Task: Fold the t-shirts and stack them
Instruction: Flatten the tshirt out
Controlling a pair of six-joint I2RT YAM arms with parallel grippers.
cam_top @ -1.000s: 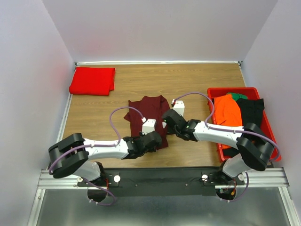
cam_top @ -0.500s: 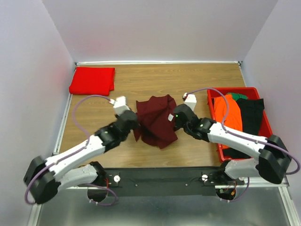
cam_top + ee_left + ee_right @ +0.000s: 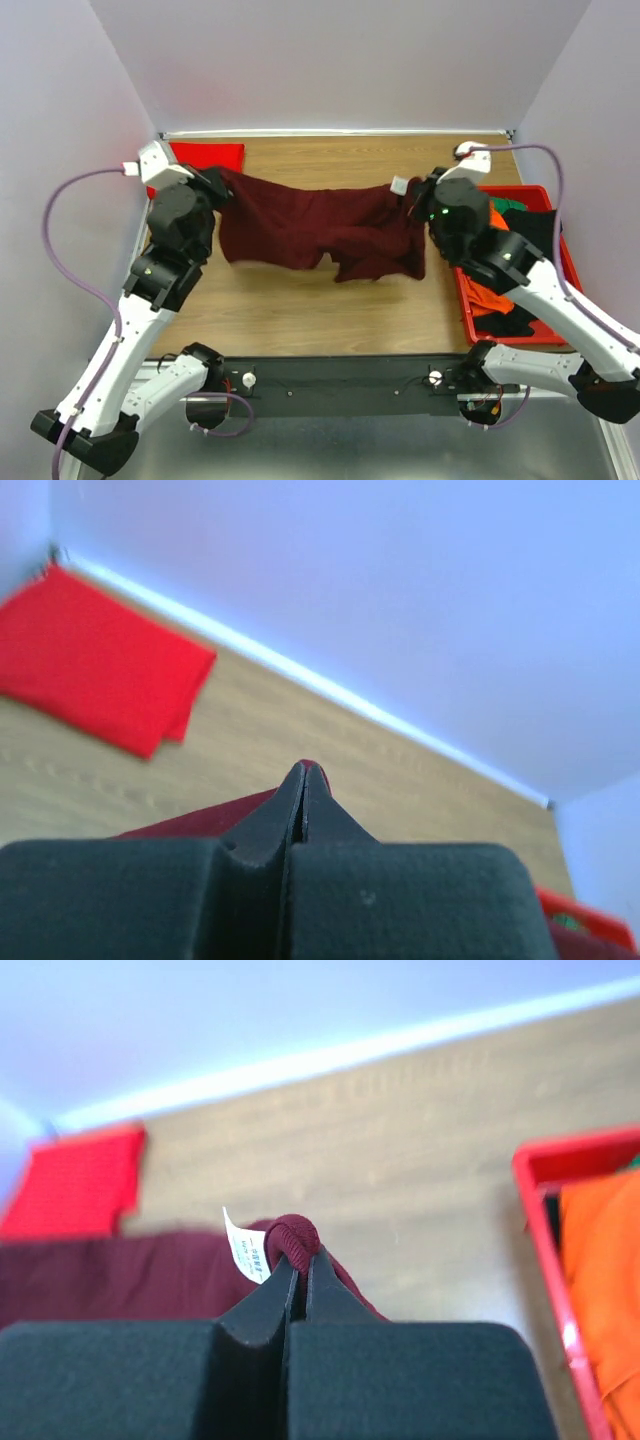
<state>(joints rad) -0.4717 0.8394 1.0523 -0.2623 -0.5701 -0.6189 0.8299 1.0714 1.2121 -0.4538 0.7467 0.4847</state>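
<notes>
The dark maroon t-shirt (image 3: 320, 228) hangs stretched between my two grippers above the table. My left gripper (image 3: 222, 180) is shut on its left end; a sliver of maroon cloth (image 3: 200, 820) shows beside the shut fingertips in the left wrist view. My right gripper (image 3: 415, 195) is shut on its ribbed neck edge (image 3: 292, 1234) next to the small white label (image 3: 243, 1248). The bright red t-shirt (image 3: 212, 153) lies folded at the far left corner, partly hidden by my left arm, and shows in the left wrist view (image 3: 90, 670).
A red bin (image 3: 548, 192) at the right holds orange (image 3: 492, 222), black and green clothes; its rim shows in the right wrist view (image 3: 560, 1260). Walls close in the table on the left, back and right.
Both grippers have lifted and moved apart toward the back of the table. The maroon shirt has gone from a crumpled heap at the near centre to a wide spread hanging between them.
</notes>
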